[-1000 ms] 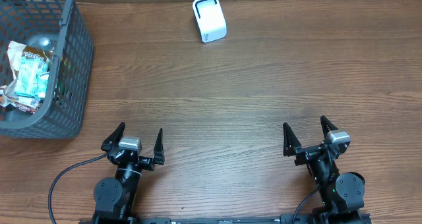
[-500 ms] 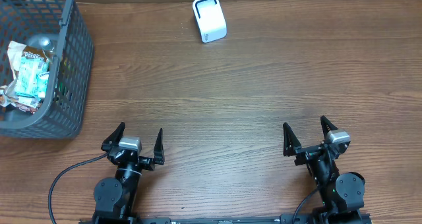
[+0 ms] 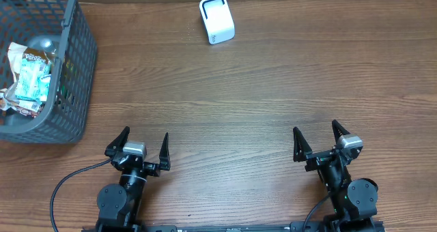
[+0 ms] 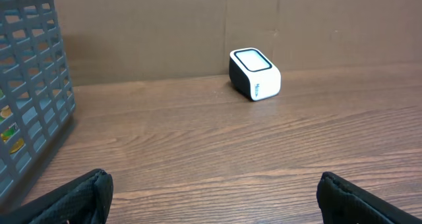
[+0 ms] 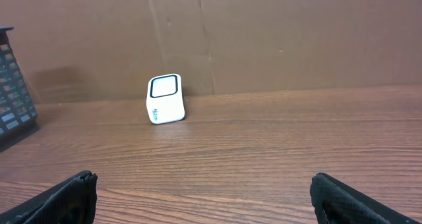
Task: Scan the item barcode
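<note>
Left gripper (image 3: 145,134) and right gripper (image 3: 315,127) are sitting spread wide, gripping nothing (both at near edge); scanner (image 3: 217,19) is standing far back, basket (image 3: 78,75) holding packets (image 3: 31,78)

Little can be read here. Inside the basket (image 3: 76,61), a green and white packet (image 3: 31,78) carries a dark band along its top edge with pale lettering on it. The word seems to begin with "Pan", but the rest is too small to make out. Well to the right of the basket, the white scanner (image 3: 217,19) bears a short line of teal print low on its side. That print shows in both wrist views (image 4: 258,89) (image 5: 155,112) and is illegible in each. No numbers or signs can be read.
</note>
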Controlling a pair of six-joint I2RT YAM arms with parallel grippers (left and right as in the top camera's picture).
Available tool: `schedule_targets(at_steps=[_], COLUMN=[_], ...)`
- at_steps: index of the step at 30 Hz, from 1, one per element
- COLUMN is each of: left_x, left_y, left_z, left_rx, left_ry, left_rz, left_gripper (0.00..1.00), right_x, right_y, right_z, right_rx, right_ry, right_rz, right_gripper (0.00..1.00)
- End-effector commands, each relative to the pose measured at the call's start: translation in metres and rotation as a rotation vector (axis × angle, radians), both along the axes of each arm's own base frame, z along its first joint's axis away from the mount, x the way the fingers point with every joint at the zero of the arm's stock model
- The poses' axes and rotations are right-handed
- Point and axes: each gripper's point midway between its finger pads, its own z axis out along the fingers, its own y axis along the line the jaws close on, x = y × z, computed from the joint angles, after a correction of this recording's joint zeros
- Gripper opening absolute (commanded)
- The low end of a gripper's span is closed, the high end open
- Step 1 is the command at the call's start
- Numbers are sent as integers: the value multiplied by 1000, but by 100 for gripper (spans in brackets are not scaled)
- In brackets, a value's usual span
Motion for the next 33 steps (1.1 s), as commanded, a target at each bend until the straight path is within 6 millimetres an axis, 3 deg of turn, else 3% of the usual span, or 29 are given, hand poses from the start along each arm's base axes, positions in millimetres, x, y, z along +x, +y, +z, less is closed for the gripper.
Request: schedule_targets(at_steps=[1,17,21,25,33], left_x=[0,1,1,-2,-29], left_y=[2,6,6,6,14], left_z=[-1,1,10,35,124], left_rx=[-16,-11,-31,-92,-114], left_ry=[7,-2,-32,-69,-96], left_rz=[9,35,35,36,61], left_gripper=[100,100,100,100,100], right_x=[0,0,0,0,0], right_y=[0,0,0,0,0], right_z=[-2,-2,-2,-2,-2], right_rx=[-3,-3,-3,-3,-3], right_ry=[-4,-4,-4,-4,-4], right_rz=[-1,-1,-1,-2,-2], right_gripper=[100,100,100,100,100])
